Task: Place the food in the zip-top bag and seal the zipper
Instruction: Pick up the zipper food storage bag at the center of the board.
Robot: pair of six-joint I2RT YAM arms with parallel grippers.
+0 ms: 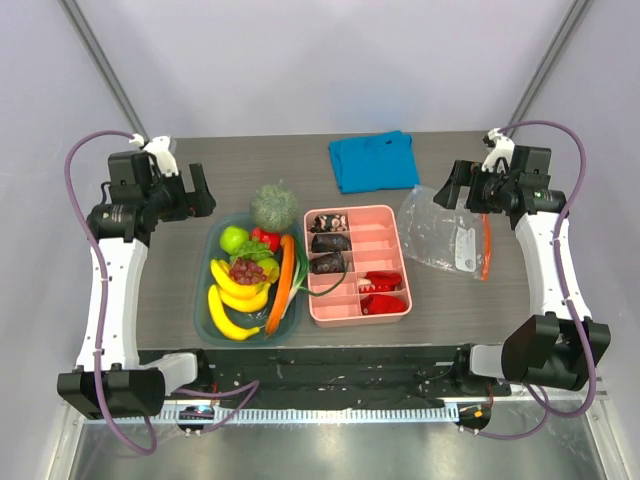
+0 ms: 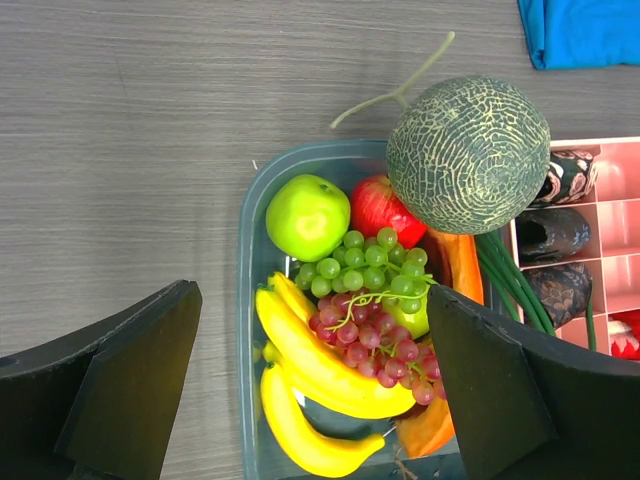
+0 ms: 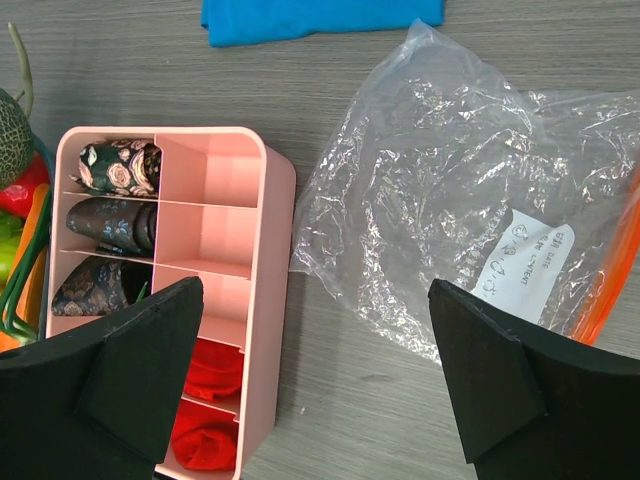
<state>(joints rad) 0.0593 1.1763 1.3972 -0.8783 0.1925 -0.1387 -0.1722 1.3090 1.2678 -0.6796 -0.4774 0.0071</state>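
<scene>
**Both grippers open, nothing held**

L gripper [image 1: 198, 190], jaws spread, hangs by the teal tray [image 1: 203, 292], prob. lined up for the food: melon [image 1: 273, 206], apple [image 1: 234, 239], grapes [image 1: 248, 270]. R gripper [image 1: 452, 186], also spread, hangs above the zip-top bag [image 1: 438, 230], which lies flat & empty. The zipper [image 1: 486, 250] is cut off in the wrist view; can't tell if sealed.

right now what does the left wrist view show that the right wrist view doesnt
Only the left wrist: the green apple, grape bunches and bananas in the teal tray. Only the right wrist: the zip-top bag lying on the table, with its white label and orange-red zipper. Both: the melon, the blue cloth and the pink divided box.
</scene>
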